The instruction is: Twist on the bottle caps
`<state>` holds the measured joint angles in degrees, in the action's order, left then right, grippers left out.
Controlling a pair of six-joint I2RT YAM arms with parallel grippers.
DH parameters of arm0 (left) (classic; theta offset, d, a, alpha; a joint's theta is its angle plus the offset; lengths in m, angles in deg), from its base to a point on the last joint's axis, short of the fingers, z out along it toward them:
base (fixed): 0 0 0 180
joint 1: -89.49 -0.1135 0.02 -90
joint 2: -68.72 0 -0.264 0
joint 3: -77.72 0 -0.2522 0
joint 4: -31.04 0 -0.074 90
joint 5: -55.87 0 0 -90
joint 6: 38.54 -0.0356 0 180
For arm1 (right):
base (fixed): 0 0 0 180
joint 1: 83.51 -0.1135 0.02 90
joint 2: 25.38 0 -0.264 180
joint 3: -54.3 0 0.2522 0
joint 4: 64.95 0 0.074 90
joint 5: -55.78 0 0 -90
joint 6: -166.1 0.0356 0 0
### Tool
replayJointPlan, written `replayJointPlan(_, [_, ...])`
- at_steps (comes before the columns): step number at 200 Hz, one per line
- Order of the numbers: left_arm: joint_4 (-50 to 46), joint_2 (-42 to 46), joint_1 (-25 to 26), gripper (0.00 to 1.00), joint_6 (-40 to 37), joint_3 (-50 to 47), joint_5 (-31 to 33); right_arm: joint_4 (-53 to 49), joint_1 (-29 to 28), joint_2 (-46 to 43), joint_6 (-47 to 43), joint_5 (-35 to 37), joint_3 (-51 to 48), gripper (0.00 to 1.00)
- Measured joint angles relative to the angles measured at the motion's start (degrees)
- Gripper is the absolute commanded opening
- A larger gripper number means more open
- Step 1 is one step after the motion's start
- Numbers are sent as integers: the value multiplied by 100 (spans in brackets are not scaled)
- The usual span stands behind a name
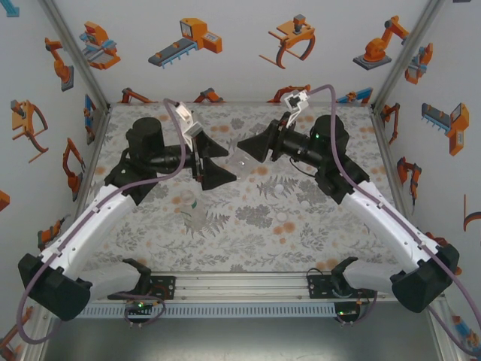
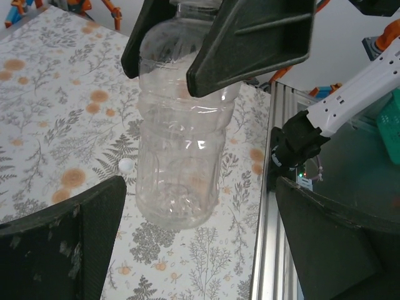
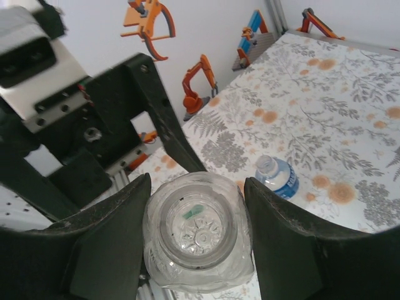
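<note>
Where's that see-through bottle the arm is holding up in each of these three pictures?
Top external: the clear bottle at the centre, above the flowered table.
Left wrist: the bottle mid-picture, its top clamped by the right fingers.
Right wrist: the bottle at bottom centre, seen down its open mouth.
Shared landmark: the flowered table.

Clear bottle [image 2: 181,156] capless, midair, upright; white cap [image 2: 127,165], blue-label bottle [image 3: 279,178] on tbl [image 2: 50,94].

You're looking at a pale grey fern-and-flower tabletop [image 1: 301,218] dotted with orange. The clear bottle [image 2: 181,156] is see-through; beside it sits a white cap [image 2: 127,165], and near it a blue-labelled bottle [image 3: 280,179].
</note>
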<state>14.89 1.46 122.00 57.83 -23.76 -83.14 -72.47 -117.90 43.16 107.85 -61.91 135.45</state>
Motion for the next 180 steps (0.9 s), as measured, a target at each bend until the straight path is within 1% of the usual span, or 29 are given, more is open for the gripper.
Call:
replayJointPlan(28, [31, -380, 297, 90, 0, 177, -24, -7, -4, 2, 195, -120, 28, 19])
replayJointPlan(65, [20, -684, 570, 77, -2, 376, -79, -114, -15, 0, 313, -144, 129, 17])
replayJointPlan(90, [17, -752, 614, 66, -7, 459, -118, -208, -22, 0, 356, -144, 238, 17])
replayJointPlan(115, [17, -778, 621, 63, -22, 476, -142, -258, -33, 0, 382, -149, 304, 16])
replayJointPlan(135, [9, -833, 647, 57, -26, 494, -160, -306, -37, 2, 389, -162, 345, 15])
replayJointPlan(180, [-33, -863, 651, 47, -24, 529, -190, -348, -52, 4, 380, -184, 372, 15])
